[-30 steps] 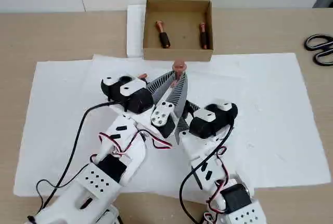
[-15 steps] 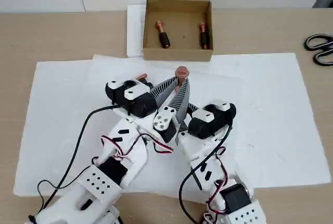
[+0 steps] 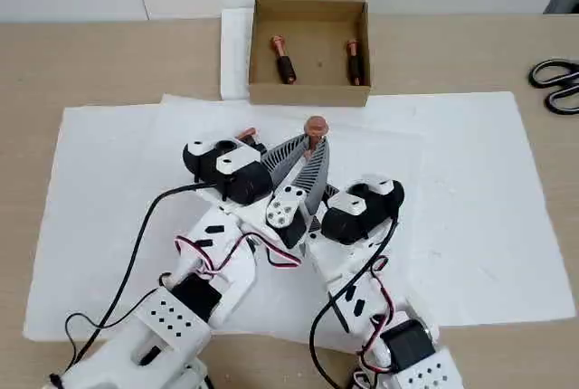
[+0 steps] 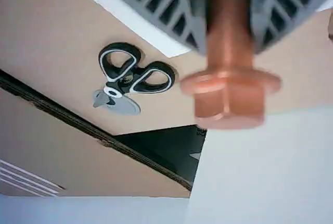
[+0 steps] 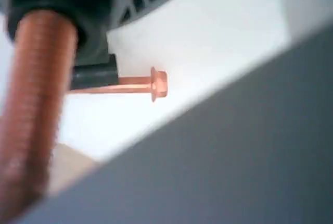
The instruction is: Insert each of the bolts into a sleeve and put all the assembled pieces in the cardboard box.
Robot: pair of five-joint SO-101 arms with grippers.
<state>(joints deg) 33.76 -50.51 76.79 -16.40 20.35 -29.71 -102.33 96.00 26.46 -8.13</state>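
High view: both arms meet at the centre of the white sheet [image 3: 470, 190]. The left gripper [image 3: 303, 145] comes in from 8 o'clock and the right gripper [image 3: 317, 161] from 5 o'clock. Where they meet I see a copper head and little else.

Left wrist view fills that in. The held bolt [image 4: 229, 83] has its shaft pinched between the grey ribbed fingers [image 4: 166, 5], which are clenched on it from both sides. Its flanged hex head sits just past the fingertips. Going by the high view, the head points toward 12 o'clock, at the cardboard box [image 3: 308, 95]. This view also catches the scissors [image 4: 130, 75] on the bare table [image 3: 109, 54], which lie at about 2 o'clock in the high view.

Right wrist view gives the other end. I see the threaded shaft running up into a dark sleeve [image 5: 93, 5] that wraps it. I cannot tell how the right gripper's grip stands.

A loose bolt [image 5: 156, 83] lies flat on the sheet, at 9 o'clock from the held one and just beside the left arm's wrist.

The box is at 12 o'clock, touching the sheet's far edge. Two assembled pieces [image 3: 283, 59] lie in it, well apart from each other.
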